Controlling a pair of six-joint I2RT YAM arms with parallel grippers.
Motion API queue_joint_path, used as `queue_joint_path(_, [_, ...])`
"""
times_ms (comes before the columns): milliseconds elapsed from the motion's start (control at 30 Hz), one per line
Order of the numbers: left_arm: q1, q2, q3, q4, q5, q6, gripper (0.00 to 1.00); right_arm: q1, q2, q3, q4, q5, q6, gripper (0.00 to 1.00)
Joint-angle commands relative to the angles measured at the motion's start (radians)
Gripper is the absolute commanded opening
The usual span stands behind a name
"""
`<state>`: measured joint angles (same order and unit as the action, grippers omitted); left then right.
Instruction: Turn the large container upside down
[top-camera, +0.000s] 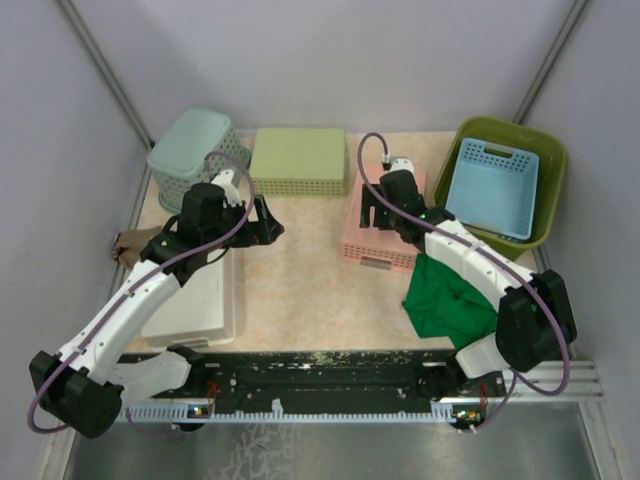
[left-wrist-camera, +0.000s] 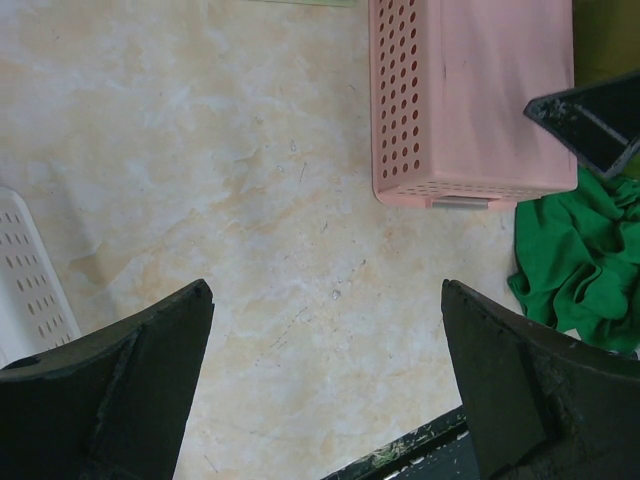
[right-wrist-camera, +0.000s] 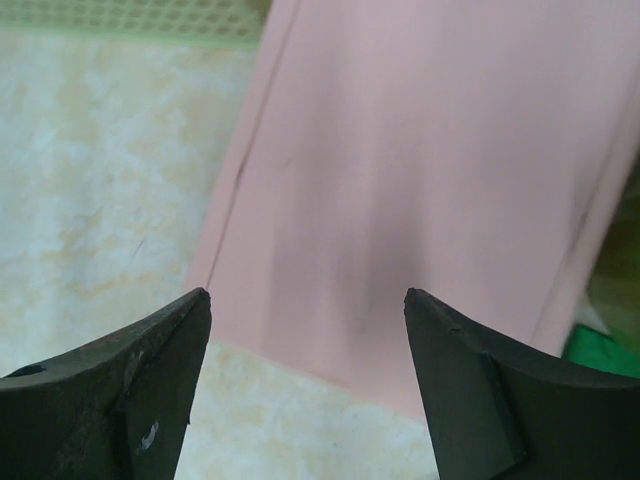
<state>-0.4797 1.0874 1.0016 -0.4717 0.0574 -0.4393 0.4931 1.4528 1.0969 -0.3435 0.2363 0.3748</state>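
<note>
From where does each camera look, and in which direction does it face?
Top external: above and behind the robot, looking down on the table and large container; left arm and right arm show whole.
Left wrist: on the left arm, facing down at table and pink basket; open left tool frames it.
Right wrist: close above the pink basket; open right tool shows.
Shared: both wrist views see the pink basket.

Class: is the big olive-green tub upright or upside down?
Upright: the olive-green tub has its opening facing up, with a blue basket sitting inside it.
</note>
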Motion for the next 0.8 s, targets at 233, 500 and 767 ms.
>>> queue_joint_path(233, [0.002,-0.015,-0.008,0.015,-0.003,0.027,1.00,0.255,-0.272,-0.353,0.126,-0.193,0.201,0.77])
queue_joint_path(500, [0.002,-0.018,-0.026,0.037,0.027,0.008,1.00,0.136,-0.063,-0.220,0.138,-0.049,0.072,0.80])
queue_joint_path(767, [0.002,-0.060,-0.030,0.003,0.022,0.012,1.00,-0.024,0.263,0.189,0.120,0.013,-0.061,0.80])
